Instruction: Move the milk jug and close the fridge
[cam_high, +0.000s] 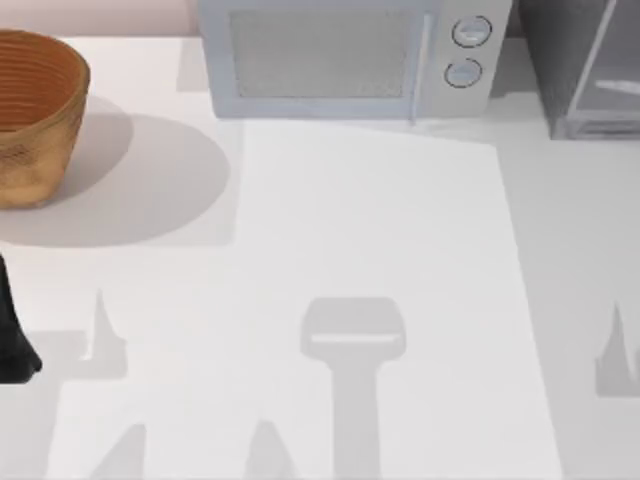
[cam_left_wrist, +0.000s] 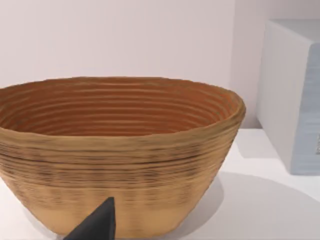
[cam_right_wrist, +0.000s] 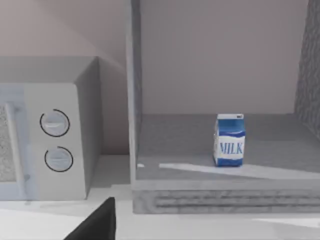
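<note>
1. The milk jug (cam_right_wrist: 229, 139) stands upright inside the open fridge (cam_high: 580, 75), which sits at about 2 o'clock on the table (cam_high: 380, 250), just beside the microwave (cam_high: 350, 55).
2. The left arm's claw (cam_high: 15, 335) rests at the table's 9 o'clock edge, near the basket (cam_high: 35, 115). Whether its fingers are spread or closed, I cannot tell, and it holds nothing that can be seen.
3. For the right claw (cam_right_wrist: 97, 225), one dark finger edge shows; I cannot tell its opening.
4. Risk: the carton is small and light, so an off-centre reach would likely topple it.
5. Risk: the fridge's side wall stands close to the reach path, and an arm could clip it.
6. Risk: closing the door before the carton is out would trap it inside.
</note>
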